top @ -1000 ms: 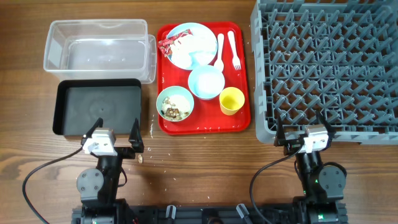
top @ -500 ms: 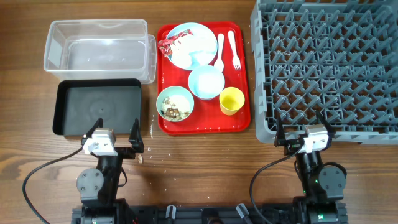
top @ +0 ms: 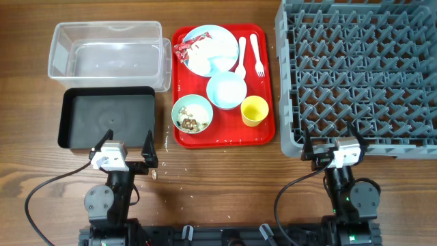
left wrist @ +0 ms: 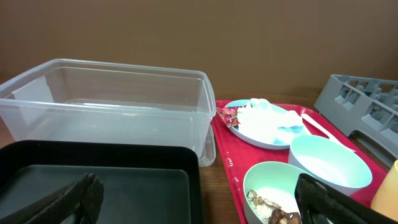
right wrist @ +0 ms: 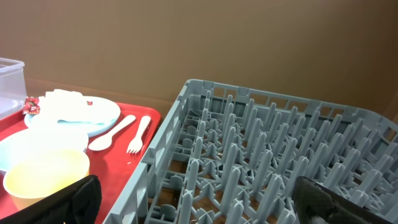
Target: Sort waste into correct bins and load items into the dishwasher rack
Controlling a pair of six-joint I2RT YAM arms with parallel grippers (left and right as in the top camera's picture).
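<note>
On the red tray, a pale blue plate (top: 207,48) holds a red wrapper (top: 186,48) and a white tissue (left wrist: 264,118). One blue-green bowl (top: 192,113) holds food scraps (left wrist: 267,206); the other bowl (top: 226,90) is empty. A yellow cup (top: 254,111), white spoon (top: 241,55) and fork (top: 257,55) lie beside them. The clear tub (top: 106,55) and black tray (top: 107,117) stand at the left. The grey rack (top: 362,68) is at the right. My left gripper (top: 125,152) is open in front of the black tray. My right gripper (top: 330,152) is open at the rack's near edge.
The red serving tray (top: 266,133) sits between the bins and the rack. Small crumbs (top: 154,174) lie on the wood near the left gripper. A brown wall stands behind the table in both wrist views.
</note>
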